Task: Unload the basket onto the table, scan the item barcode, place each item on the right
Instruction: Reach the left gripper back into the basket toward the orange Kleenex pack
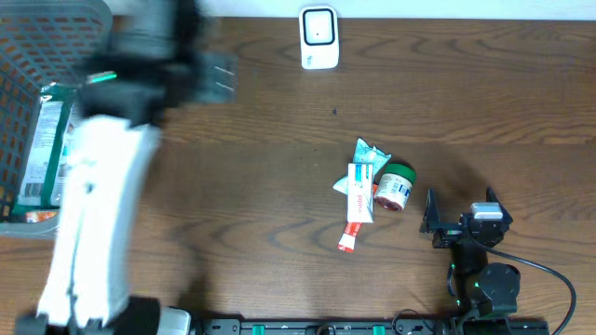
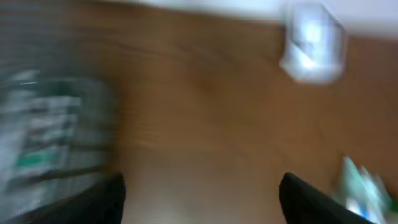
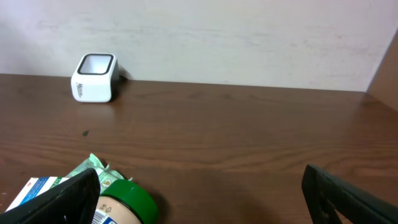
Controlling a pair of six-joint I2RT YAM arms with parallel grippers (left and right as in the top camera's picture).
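The white barcode scanner (image 1: pixel 318 37) stands at the table's far edge, also in the left wrist view (image 2: pixel 312 43) and the right wrist view (image 3: pixel 94 78). Mid-table lie a white toothpaste box (image 1: pixel 359 195), a green packet (image 1: pixel 371 154) and a green-lidded jar (image 1: pixel 395 186). My left gripper (image 1: pixel 220 79) is motion-blurred at the far left beside the basket. Its jaws are open and empty in the left wrist view (image 2: pixel 202 202). My right gripper (image 1: pixel 461 208) stands open just right of the jar (image 3: pixel 127 205), with nothing between its fingers (image 3: pixel 202 205).
A grey mesh basket (image 1: pixel 37 56) holding packaged goods sits at the far left corner, blurred in the left wrist view (image 2: pixel 50 130). The left arm's white body (image 1: pixel 93 223) stretches over the table's left side. A cable (image 1: pixel 549 274) trails by the right arm's base.
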